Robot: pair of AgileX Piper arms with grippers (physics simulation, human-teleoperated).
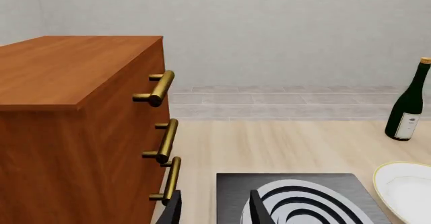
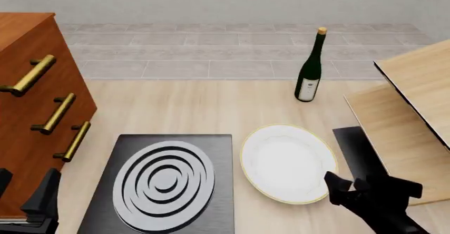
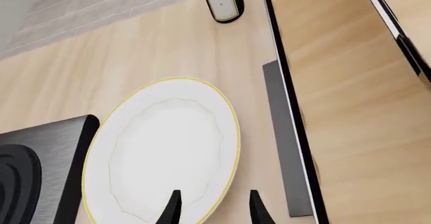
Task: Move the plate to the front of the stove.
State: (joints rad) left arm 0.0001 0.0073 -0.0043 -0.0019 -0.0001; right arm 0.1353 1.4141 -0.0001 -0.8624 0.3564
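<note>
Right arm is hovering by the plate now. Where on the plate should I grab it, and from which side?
Take the plate by its thin yellow-gold rim at the near right edge, where the right gripper already sits with its fingers apart. The plate lies flat on the table, so only the slightly raised rim offers a pinch. Coming from the stove side looks worse: the slab sits close beside that edge.

No readable text showing in any view. Wine bottle (image 2: 309,70) carrying pale label (image 2: 306,90), its print appearing too small and blurred for reading; dark marks on label in right wrist view remaining indecipherable.
</note>
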